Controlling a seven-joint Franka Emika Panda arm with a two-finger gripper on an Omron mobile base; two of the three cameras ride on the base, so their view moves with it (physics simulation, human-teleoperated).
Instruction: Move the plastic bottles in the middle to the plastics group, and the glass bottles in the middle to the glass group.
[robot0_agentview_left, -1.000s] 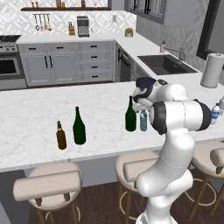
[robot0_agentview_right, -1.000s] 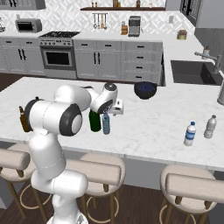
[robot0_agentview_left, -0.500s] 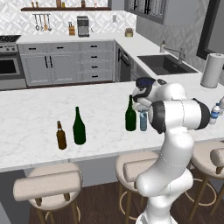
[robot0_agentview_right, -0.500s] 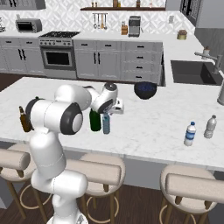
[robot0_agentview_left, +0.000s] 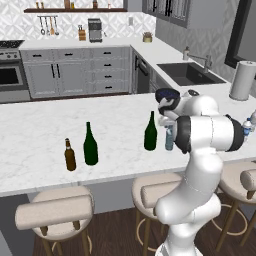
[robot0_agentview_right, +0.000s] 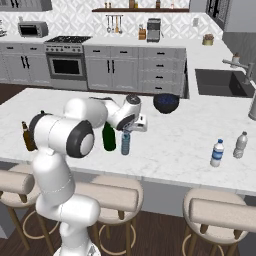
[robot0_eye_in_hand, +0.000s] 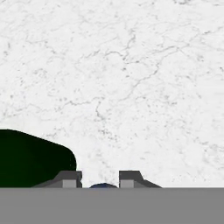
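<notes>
In the left base view, the gripper (robot0_agentview_left: 169, 125) sits on top of the small bluish bottle (robot0_agentview_left: 169, 140) and is closed on its cap. This bottle stands on the white counter (robot0_agentview_left: 40, 135), just beside a tall green bottle (robot0_agentview_left: 150, 132) at its 9 o'clock. Far over at 9 o'clock stand a darker green bottle (robot0_agentview_left: 90, 145) and a short brown bottle (robot0_agentview_left: 70, 155), close together. At 3 o'clock, behind the arm, another small bottle (robot0_agentview_left: 246, 128) peeks out. A paper towel roll (robot0_agentview_left: 242, 81) stands at 2 o'clock.

In the right base view, the bluish bottle (robot0_agentview_right: 125, 143) stands upright with the gripper (robot0_agentview_right: 126, 130) squeezing its top. The tall green bottle (robot0_agentview_right: 108, 137) is right at its 9 o'clock. Two small clear bottles (robot0_agentview_right: 217, 153) (robot0_agentview_right: 240, 145) stand close together at 3 o'clock. A dark bowl (robot0_agentview_right: 166, 103) sits at 1 o'clock.

In the hand view, the two fingertips (robot0_eye_in_hand: 68, 178) are close together around a small dark round cap (robot0_eye_in_hand: 103, 186). The green bottle (robot0_eye_in_hand: 30, 158) is at 9 o'clock.
</notes>
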